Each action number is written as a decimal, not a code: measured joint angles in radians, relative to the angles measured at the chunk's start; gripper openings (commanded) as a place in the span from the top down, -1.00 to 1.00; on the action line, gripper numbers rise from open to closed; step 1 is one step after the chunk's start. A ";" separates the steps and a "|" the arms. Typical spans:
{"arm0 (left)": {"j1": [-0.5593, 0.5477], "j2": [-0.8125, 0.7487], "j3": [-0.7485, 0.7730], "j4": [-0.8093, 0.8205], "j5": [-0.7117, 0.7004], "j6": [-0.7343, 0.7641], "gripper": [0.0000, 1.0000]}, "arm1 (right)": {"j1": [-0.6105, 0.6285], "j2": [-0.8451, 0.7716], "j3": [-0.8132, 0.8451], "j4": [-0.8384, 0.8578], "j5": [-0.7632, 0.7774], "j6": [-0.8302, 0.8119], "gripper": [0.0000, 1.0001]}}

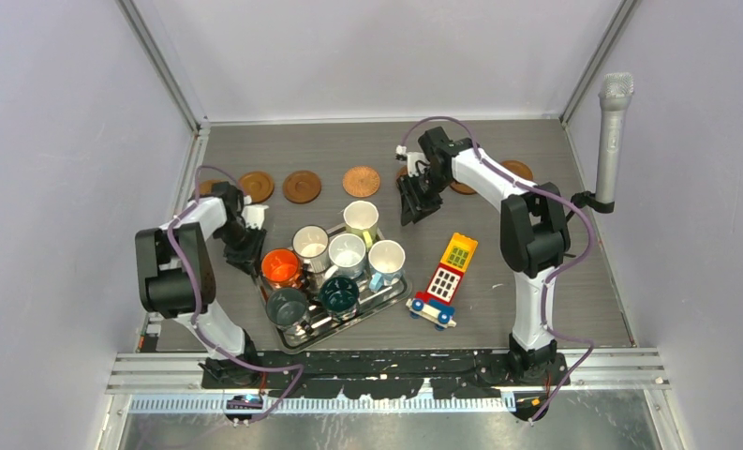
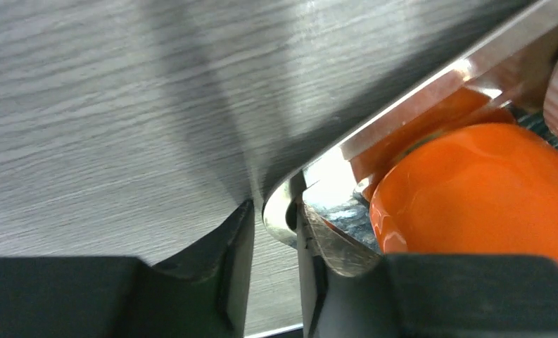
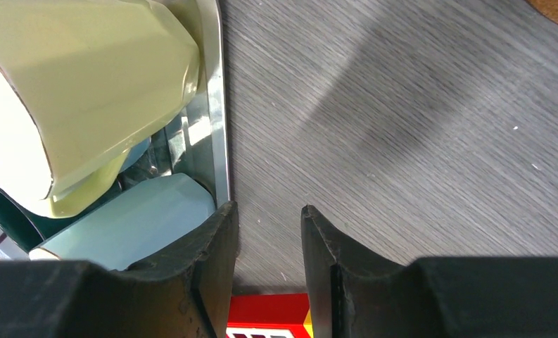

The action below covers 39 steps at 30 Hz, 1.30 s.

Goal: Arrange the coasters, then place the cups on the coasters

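Several cups stand crowded on a metal tray (image 1: 393, 297): an orange cup (image 1: 280, 267), a pale yellow cup (image 1: 360, 218), white ones and two dark ones. Reddish-brown coasters (image 1: 302, 186) lie in a row behind the tray, two of them partly hidden under the right arm. My left gripper (image 1: 245, 251) is at the tray's left corner. In the left wrist view its jaws (image 2: 274, 211) pinch the tray's corner rim (image 2: 416, 98) beside the orange cup (image 2: 473, 190). My right gripper (image 1: 412, 208) hangs just right of the pale yellow cup (image 3: 86, 91), open (image 3: 270, 211) over bare table.
Yellow and red toy blocks (image 1: 452, 265) and a small toy car (image 1: 433, 307) lie right of the tray. A microphone (image 1: 613, 141) stands at the far right. Walls close the table at the back and sides. The tray's edge (image 3: 216, 105) runs under the right gripper's left finger.
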 measured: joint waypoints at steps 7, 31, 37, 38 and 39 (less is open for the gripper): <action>-0.019 0.089 0.094 -0.063 -0.026 -0.026 0.81 | -0.012 -0.015 -0.001 -0.017 0.008 -0.014 0.14; -0.105 0.356 0.481 -0.148 -0.032 0.132 0.74 | -0.010 -0.049 -0.067 0.007 -0.003 0.018 0.10; -0.106 0.360 0.491 -0.129 -0.019 0.135 0.73 | 0.025 -0.049 -0.166 0.097 -0.050 0.115 0.11; -0.106 0.360 0.491 -0.128 -0.016 0.135 0.72 | 0.029 -0.049 -0.181 0.111 -0.058 0.132 0.10; -0.105 0.360 0.491 -0.128 -0.014 0.134 0.72 | 0.034 -0.049 -0.195 0.127 -0.067 0.155 0.11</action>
